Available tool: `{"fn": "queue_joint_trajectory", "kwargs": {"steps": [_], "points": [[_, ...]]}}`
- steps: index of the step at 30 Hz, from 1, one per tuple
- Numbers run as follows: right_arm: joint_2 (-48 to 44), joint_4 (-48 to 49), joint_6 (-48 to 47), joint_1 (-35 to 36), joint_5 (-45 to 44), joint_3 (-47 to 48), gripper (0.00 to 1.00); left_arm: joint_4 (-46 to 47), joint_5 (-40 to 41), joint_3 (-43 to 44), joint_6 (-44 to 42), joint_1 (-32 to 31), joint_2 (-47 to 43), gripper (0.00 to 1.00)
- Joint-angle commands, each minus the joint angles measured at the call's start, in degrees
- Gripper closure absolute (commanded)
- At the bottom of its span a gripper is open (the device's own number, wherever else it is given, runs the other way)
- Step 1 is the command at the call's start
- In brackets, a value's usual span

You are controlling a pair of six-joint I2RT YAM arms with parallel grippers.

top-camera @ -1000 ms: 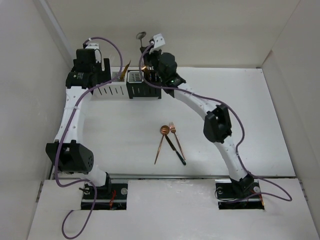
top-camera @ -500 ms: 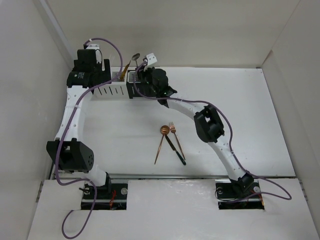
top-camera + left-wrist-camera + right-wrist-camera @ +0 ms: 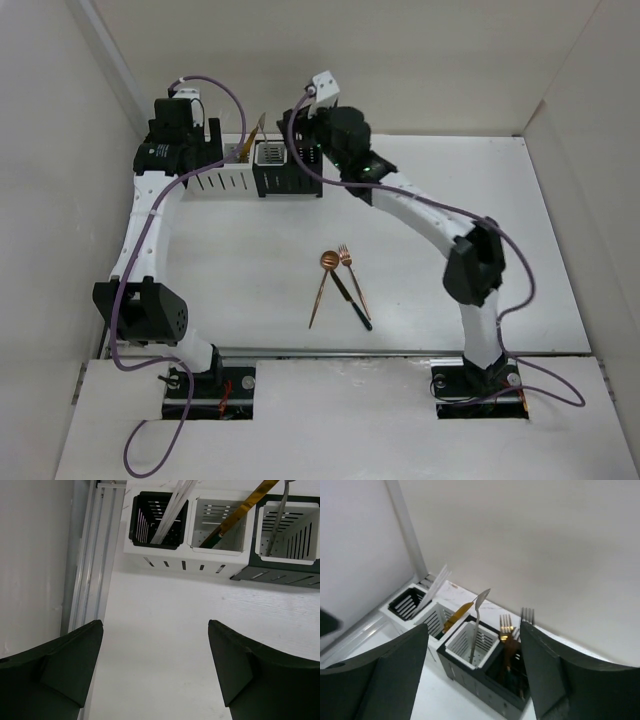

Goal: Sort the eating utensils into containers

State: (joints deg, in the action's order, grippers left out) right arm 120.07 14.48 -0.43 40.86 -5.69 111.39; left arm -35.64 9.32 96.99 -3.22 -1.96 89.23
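Note:
Four containers point(image 3: 262, 170) stand in a row at the back. In the right wrist view, pale chopsticks point(image 3: 434, 586) lean in the black caddy point(image 3: 406, 605), a gold knife point(image 3: 456, 616) in the white one point(image 3: 436, 618), a silver spoon point(image 3: 477, 617) in the white caddy point(image 3: 472, 647), and forks point(image 3: 507, 630) in the black one point(image 3: 515, 680). My right gripper point(image 3: 472, 630) hangs open above them, holding nothing. My left gripper point(image 3: 155, 625) is open over bare table before the caddies point(image 3: 215, 527). A copper spoon point(image 3: 321, 285), copper fork point(image 3: 354, 280) and dark-handled knife point(image 3: 351, 298) lie mid-table.
White walls enclose the table on the left, back and right. A metal rail point(image 3: 92, 560) runs along the left wall beside the caddies. Purple cables point(image 3: 430, 205) trail along both arms.
My right gripper carried the silver spoon down into the white caddy, opened and let it go, then drew back up. The left arm has not moved.

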Motion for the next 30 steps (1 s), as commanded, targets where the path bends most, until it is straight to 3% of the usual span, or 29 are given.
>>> {"fn": "queue_joint_trajectory", "kwargs": {"steps": [1,2,3,5,6,7,9,10,14,27,30], "points": [[-12.04,-19.88,-1.60,0.36,-1.51,-2.22,0.24,1.54,-0.71,-0.22,-0.56,0.29,-2.74,0.16],[-13.36,-25.15,-0.99,0.36,0.23,-3.89,0.34,1.54,-1.23,-0.22,-0.03,0.29,-2.75,0.16],[-14.33,-35.38,0.06,0.88,0.24,-7.30,0.55,1.54,-1.24,-0.22,-0.03,0.29,-2.75,0.16],[-16.44,-43.54,6.38,0.89,0.24,-12.22,0.81,1.54,-1.85,-0.22,-0.03,0.29,-3.27,0.16],[-17.32,-47.05,8.75,0.89,-0.71,-19.74,0.89,1.54,-1.85,-0.22,-0.03,-0.24,-3.27,0.16],[-19.85,-47.09,10.86,1.41,-0.72,-24.07,0.91,1.54,-1.85,-0.22,-0.03,-0.24,-3.27,0.16],[-22.67,-45.96,15.18,2.81,0.77,-31.99,0.81,1.54,-3.08,-0.22,0.49,-0.24,-3.80,0.16],[-23.99,-43.51,16.24,3.52,1.38,-38.38,0.69,1.54,-3.08,-0.22,0.50,-0.24,-3.80,0.16],[-27.70,-38.92,19.76,5.19,2.70,-46.79,0.56,1.54,-4.22,-0.22,0.50,-0.24,-4.85,0.16],[-15.50,-41.26,20.55,6.34,-2.64,-45.40,0.62,1.54,-3.70,-2.51,0.50,-0.24,-8.01,0.15],[-10.74,-44.53,21.17,6.34,-4.67,-43.02,0.76,1.54,-2.56,-2.51,-0.02,-0.24,-8.54,0.15]]}}
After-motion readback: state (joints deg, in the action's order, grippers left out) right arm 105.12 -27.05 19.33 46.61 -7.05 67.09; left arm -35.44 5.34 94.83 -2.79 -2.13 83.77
